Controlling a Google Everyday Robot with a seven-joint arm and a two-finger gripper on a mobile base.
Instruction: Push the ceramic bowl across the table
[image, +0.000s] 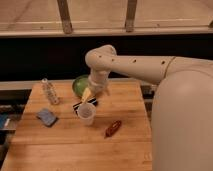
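The green ceramic bowl sits near the far edge of the wooden table, partly hidden behind the arm's wrist. My gripper hangs down from the white arm right beside the bowl's near right side, open above a dark packet. I cannot tell if it touches the bowl. A translucent white plastic cup stands just in front of the gripper.
A clear plastic bottle stands at the far left. A blue sponge lies left of the cup. A red-brown packet lies to the right front. A dark packet lies under the gripper. A dark wall runs behind the table.
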